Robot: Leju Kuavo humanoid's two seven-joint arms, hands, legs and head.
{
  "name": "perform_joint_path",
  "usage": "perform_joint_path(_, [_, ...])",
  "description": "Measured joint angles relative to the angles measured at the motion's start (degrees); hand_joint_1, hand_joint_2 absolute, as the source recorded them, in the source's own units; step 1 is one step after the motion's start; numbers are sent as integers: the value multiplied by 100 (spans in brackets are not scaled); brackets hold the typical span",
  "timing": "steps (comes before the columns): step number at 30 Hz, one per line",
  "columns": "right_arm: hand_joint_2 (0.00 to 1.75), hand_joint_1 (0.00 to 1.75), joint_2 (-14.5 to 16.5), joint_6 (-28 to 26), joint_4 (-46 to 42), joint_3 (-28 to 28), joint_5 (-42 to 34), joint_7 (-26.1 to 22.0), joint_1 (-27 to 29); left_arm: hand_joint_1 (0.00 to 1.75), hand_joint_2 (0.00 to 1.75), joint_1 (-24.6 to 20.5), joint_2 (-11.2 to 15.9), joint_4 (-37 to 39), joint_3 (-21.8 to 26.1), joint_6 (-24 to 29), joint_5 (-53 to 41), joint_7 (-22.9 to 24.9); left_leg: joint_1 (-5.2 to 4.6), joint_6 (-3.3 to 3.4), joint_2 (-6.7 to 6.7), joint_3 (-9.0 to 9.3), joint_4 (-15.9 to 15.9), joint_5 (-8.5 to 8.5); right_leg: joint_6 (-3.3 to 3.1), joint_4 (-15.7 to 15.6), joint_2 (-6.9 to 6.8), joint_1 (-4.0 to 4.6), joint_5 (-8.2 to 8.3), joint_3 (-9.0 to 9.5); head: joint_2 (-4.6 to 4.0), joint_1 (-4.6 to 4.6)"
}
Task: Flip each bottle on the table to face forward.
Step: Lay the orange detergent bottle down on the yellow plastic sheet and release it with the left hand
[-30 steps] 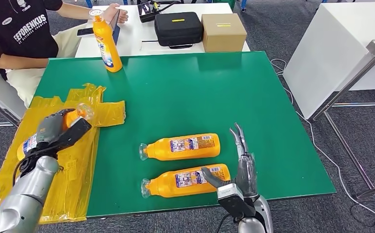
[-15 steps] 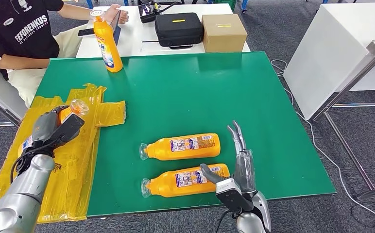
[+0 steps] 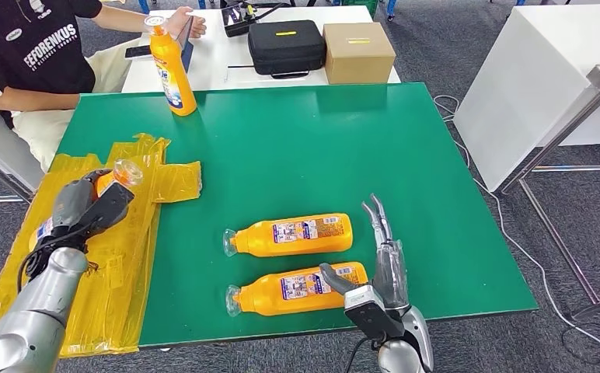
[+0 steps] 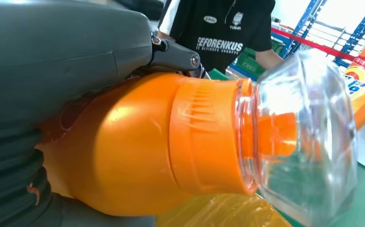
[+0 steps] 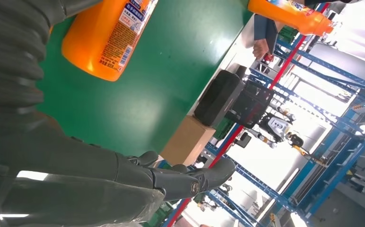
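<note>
Bottles: one (image 3: 112, 180) is gripped in the left hand (image 3: 87, 206) above the yellow sheet (image 3: 126, 256), two lie on the green table (image 3: 297, 140), one stands far-left. Right hand (image 3: 382, 280) is spread, thumb hovering over the near bottle (image 3: 297, 287).

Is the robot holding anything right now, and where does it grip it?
Its left hand grips an orange bottle around the body, just below the clear cap.

Four orange bottles with clear caps. Two lie on their sides on the green counter (image 3: 406, 148), labels up, caps pointing left: far bottle (image 3: 289, 235), near bottle (image 3: 297, 288) parallel just beside it. Upright bottle (image 3: 170, 68) at far-left corner. Held bottle (image 3: 109, 186) tilted, gripped by left hand (image 3: 87, 210).
</note>
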Motion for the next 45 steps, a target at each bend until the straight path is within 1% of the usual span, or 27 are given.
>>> perform_joint_path(1, [175, 0, -2, -7, 0, 8, -6, 1, 2, 158, 175, 7, -10, -11, -7, -51, 71, -21, 0, 0, -2, 2, 0, 0, 0, 0, -2, -1, 0, 1, 0, -1])
perform_joint_path(4, [175, 0, -5, -12, 0, 39, -22, 8, 3, 27, 175, 30, -66, -52, -76, -153, 166, -40, -2, 0, -13, 7, 0, 0, -1, -1, -16, -3, -1, 7, 0, -2])
perform_joint_path(5, [175, 0, -5, -11, 0, 50, -25, 13, 1, 0, 175, 44, -91, -60, -120, -184, 156, -29, -3, 0, -16, 9, 0, 0, -1, -1, -21, -3, -2, 10, 0, -1])
perform_joint_path(8, [175, 0, -5, 17, 9, 99, -33, 45, -37, 0, 175, 132, -209, -67, -332, -354, -24, 111, -10, 1, -20, 14, -1, 0, -1, -2, -25, -7, -2, 18, 0, -1])
perform_joint_path(12, [175, 0, 2, 40, 58, 162, -32, 99, -162, 0, 175, 289, -439, -3, -691, -464, -179, 251, -19, 3, -21, 21, -1, 1, 0, -1, -25, -17, -1, 25, -1, -1])
perform_joint_path(18, [175, 0, 68, 121, 88, 162, 124, 197, -222, 0, 175, 551, -800, 70, -961, -918, 181, 42, -27, 5, -16, 18, 0, 1, 3, -1, -21, -21, 0, 25, 1, 1])
perform_joint_path(24, [175, 0, 161, 150, 103, 140, 228, 225, -245, 0, 175, 649, -1028, -51, -1192, -1393, 519, -126, -28, 6, -22, 20, -1, 0, 1, -1, -26, -21, -2, 26, 1, 0])
perform_joint_path(26, [175, 0, 190, 151, 111, 120, 251, 225, -243, 0, 175, 708, -1086, -92, -1288, -1428, 584, -113, -28, 6, -17, 20, -1, 0, 2, 0, -21, -21, -1, 25, 0, 1])
perform_joint_path(32, [175, 0, 260, 153, 196, 41, 290, 244, -245, 0, 175, 970, -1175, -261, -1532, -1261, 690, -102, -29, 6, -10, 20, -1, 0, 2, 0, -14, -21, -1, 23, 0, 0])
perform_joint_path(35, [175, 0, 303, 133, 246, -12, 438, 261, -243, 0, 175, 1228, -1219, -534, -1592, -1127, 919, -208, -29, 6, -9, 18, -1, 0, 2, 0, -14, -21, -1, 21, 1, 0])
perform_joint_path(38, [175, 0, 325, 105, 271, -69, 574, 300, -234, 0, 175, 1579, -1258, -1010, -1628, -999, 1185, -277, -29, 6, -8, 12, -1, -1, 2, 0, -13, -21, -2, 13, 0, 0])
perform_joint_path(41, [175, 0, 340, 35, 289, -118, 683, 331, -206, 0, 175, 2003, -1293, -1682, -1646, -875, 1524, -323, -29, 6, -6, 2, -1, -1, 2, 0, -9, -21, -1, 0, 1, 0])
perform_joint_path(45, [175, 0, 342, -72, 291, -152, 781, 362, -148, 0, 175, 2470, -1310, -2790, -1658, -463, 1849, -367, -28, 6, -6, -9, -1, -1, 2, 0, -10, -21, -1, -10, 1, 0])
